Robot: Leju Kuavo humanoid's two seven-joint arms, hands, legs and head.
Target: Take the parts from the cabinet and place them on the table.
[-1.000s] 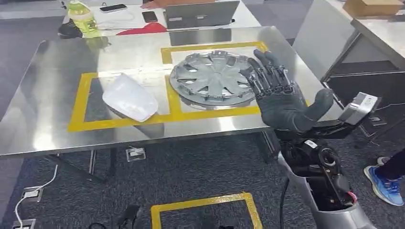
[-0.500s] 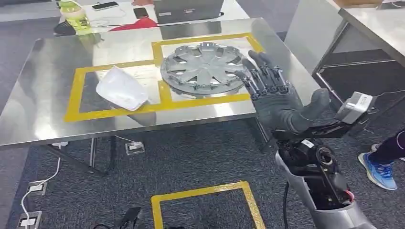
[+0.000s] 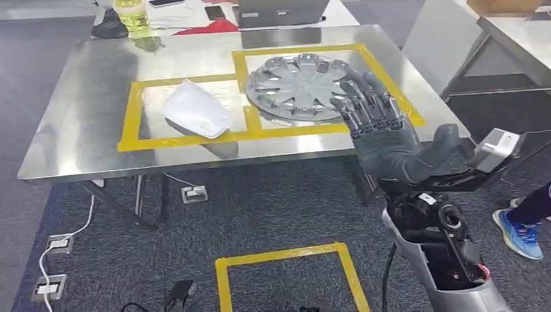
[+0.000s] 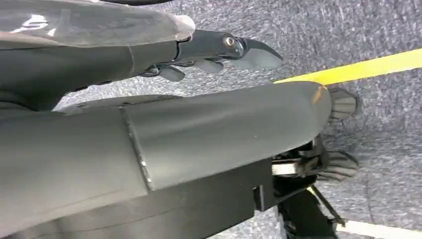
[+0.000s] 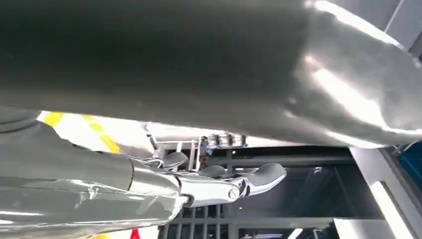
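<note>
Steel surface carries hubcap and white cover; right hand hovers empty, fingers spread. Left fingers: relaxed, empty. Pull away without touching the hubcap.

Robotics lab or test workspace in office-type room. Grey carpet floor with yellow tape square marked on it. Stainless steel worktop carries yellow tape boxes as placement zones. Floor power sockets with white cable near worktop leg. Laptop, phone, drink bottle on far desk. More steel worktops at right. Person's blue sneaker at right edge.
</note>
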